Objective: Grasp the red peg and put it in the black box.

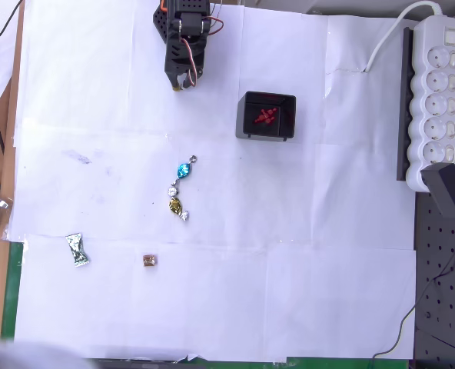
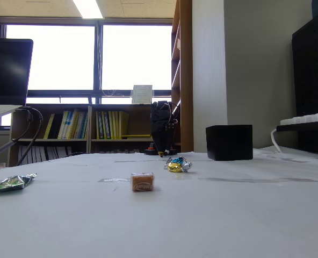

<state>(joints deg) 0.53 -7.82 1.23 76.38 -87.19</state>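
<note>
Hanging above the table (image 1: 97, 115), jaws (image 1: 183, 83) look pressed together, holding nothing.

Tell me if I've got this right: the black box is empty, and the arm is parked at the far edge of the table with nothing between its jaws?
Not quite. The black box is not empty: the overhead view shows small red pegs lying inside it. The rest holds: the arm sits at the far edge, and its gripper carries nothing.
</note>
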